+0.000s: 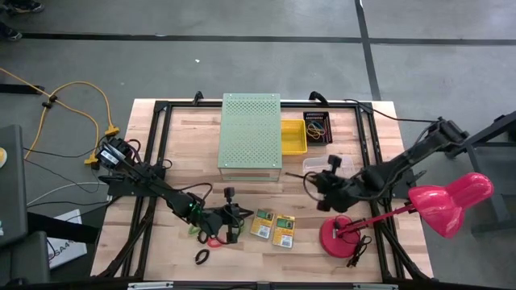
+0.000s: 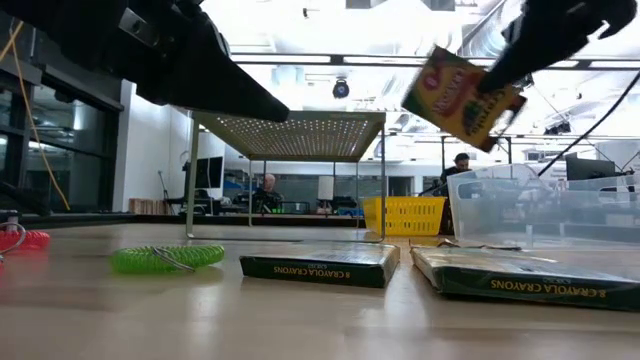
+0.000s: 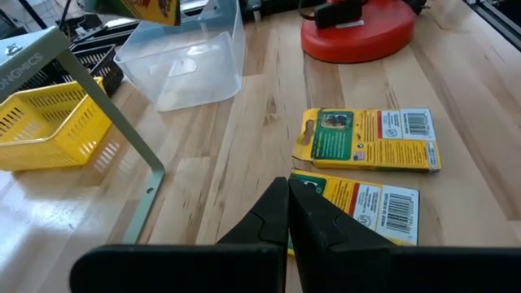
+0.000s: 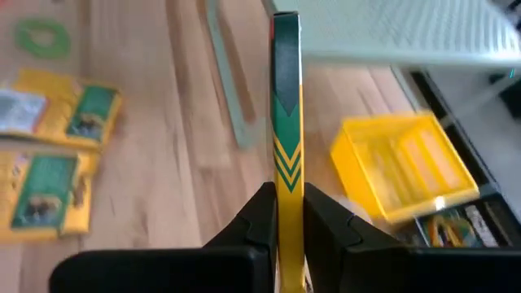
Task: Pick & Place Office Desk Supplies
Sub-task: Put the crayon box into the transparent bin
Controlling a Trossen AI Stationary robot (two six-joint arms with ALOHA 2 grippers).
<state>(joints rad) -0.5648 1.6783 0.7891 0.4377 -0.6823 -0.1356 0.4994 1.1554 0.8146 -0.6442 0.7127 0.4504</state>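
Observation:
Two yellow-and-green crayon boxes [image 1: 262, 224] [image 1: 284, 229] lie flat on the wooden table near its front edge. A third crayon box [image 2: 462, 97] hangs in the air, with my right gripper [image 4: 286, 195] shut on it right of the table's middle [image 1: 321, 192]. My left gripper [image 1: 236, 219] is shut and hovers just left of the lying boxes; in its wrist view its fingers [image 3: 281, 216] point over the nearer box [image 3: 366, 207]. A green band [image 2: 167, 258], a red band [image 1: 214, 240] and a black band [image 1: 201, 256] lie by the left gripper. My right gripper pinches the crayon box by its two flat faces between the two fingers, at one end of the box [image 4: 286, 175]. In the wrist view the box shows edge-on and sticks out well past the fingertips. It is lifted clear of the table and tilted.
A pale-green perforated box [image 1: 250, 133] stands on legs at the far middle, with a yellow basket [image 1: 293, 137] and a black tray of bands [image 1: 317, 127] to its right. A clear tub [image 1: 317, 165] sits nearby. The pink lamp's red base [image 1: 343, 235] stands front right.

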